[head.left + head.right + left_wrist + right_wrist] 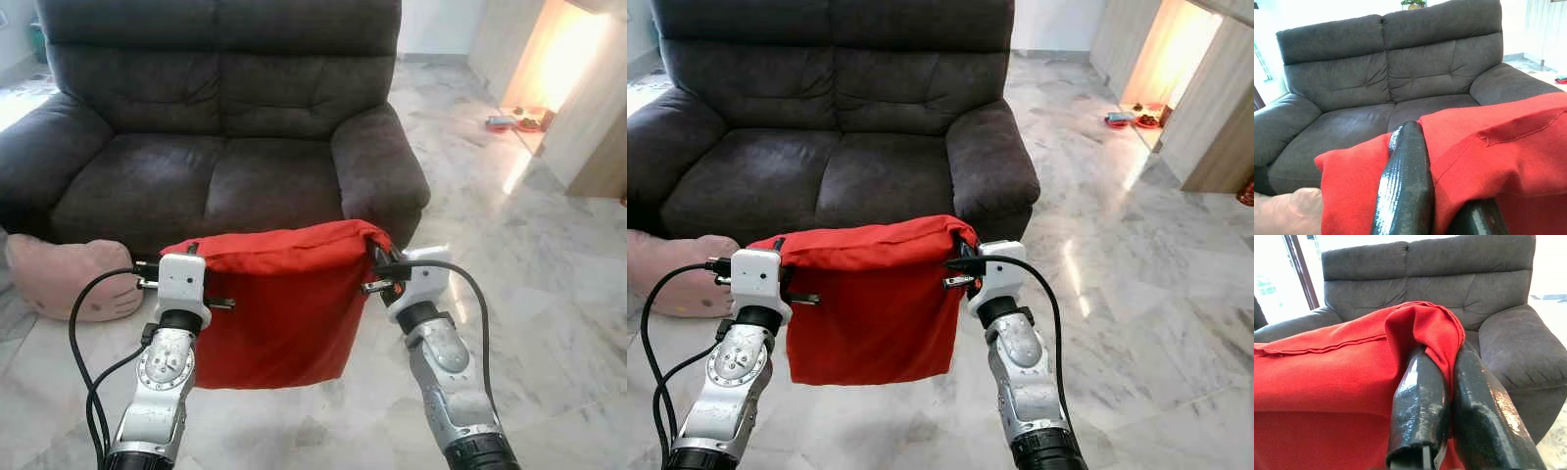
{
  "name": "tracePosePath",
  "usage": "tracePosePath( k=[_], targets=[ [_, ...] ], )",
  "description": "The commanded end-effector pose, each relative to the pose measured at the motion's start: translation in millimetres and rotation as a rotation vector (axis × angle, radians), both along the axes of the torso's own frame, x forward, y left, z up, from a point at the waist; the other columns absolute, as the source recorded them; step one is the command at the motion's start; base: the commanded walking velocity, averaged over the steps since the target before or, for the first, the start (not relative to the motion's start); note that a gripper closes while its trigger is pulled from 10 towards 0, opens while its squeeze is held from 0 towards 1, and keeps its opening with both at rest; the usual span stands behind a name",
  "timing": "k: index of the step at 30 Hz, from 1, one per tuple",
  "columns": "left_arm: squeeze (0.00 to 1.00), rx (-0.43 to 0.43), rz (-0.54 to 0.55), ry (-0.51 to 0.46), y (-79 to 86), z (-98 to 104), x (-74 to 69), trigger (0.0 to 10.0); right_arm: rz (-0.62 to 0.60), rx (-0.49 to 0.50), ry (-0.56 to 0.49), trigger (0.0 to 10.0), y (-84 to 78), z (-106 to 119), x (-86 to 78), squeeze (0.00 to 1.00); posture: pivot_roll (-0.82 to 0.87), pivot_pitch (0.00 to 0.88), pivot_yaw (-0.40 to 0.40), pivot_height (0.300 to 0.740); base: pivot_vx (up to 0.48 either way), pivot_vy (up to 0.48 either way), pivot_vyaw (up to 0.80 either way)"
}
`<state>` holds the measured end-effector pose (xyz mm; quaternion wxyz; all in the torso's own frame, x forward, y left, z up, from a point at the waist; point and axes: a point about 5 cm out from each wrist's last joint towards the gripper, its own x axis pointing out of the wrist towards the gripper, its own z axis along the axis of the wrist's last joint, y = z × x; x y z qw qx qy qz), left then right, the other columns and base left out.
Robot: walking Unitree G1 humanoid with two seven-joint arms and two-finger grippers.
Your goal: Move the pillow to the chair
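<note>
Evidently the carry was under way: the left gripper (193, 257) had its black fingers (1403, 191) clamped on one top corner of the flat red fabric pillow (279, 308), hanging before the dark grey fabric sofa (220, 127), and the right gripper (377, 262) pinched the other. Both should advance level, then lower it onto the seat.

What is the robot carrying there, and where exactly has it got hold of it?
A red pillow, hanging by its two top corners: left gripper pinches one, right gripper the other.

Silver arms, white wrist housings, looping black cables, glossy black fingers (1420, 401).
</note>
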<state>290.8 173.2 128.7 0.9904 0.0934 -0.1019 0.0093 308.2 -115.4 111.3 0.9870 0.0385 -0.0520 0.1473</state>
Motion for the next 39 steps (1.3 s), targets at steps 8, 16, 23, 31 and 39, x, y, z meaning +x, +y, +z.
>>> tracePosePath(
  k=[8, 16, 23, 31, 39],
  targets=[
    [0.0, 0.003, -0.011, -0.117, -1.0, 25.0, -0.6, 10.0, 0.0, 0.004, -0.082, 10.0, -1.4, 17.1, 2.5, 0.0, 0.06, 0.0, -0.016, 0.74, 0.274, 0.0, 0.0],
    [0.0, -0.001, -0.01, -0.124, -1.6, 26.0, -0.6, 10.0, 0.006, 0.005, -0.078, 10.0, 0.8, 16.2, 1.7, 0.0, 0.06, 0.0, -0.019, 0.74, 0.323, 0.0, 0.0],
    [0.0, -0.007, -0.004, -0.131, -1.5, 27.3, 0.0, 10.0, 0.017, 0.005, -0.086, 10.0, 1.9, 17.8, 1.6, 0.0, 0.06, 0.002, -0.024, 0.74, 0.343, 0.0, 0.0],
    [0.0, -0.007, 0.0, -0.134, -1.3, 28.0, 0.1, 10.0, 0.019, 0.007, -0.08, 10.0, 2.1, 17.5, 1.6, 0.0, 0.06, 0.008, -0.027, 0.74, 0.349, 0.0, 0.0],
    [0.0, -0.008, 0.003, -0.136, -1.1, 28.4, 0.2, 10.0, 0.024, 0.005, -0.082, 10.0, 2.8, 18.1, 2.0, 0.0, 0.06, 0.008, -0.028, 0.74, 0.351, 0.0, 0.0]
  ],
)
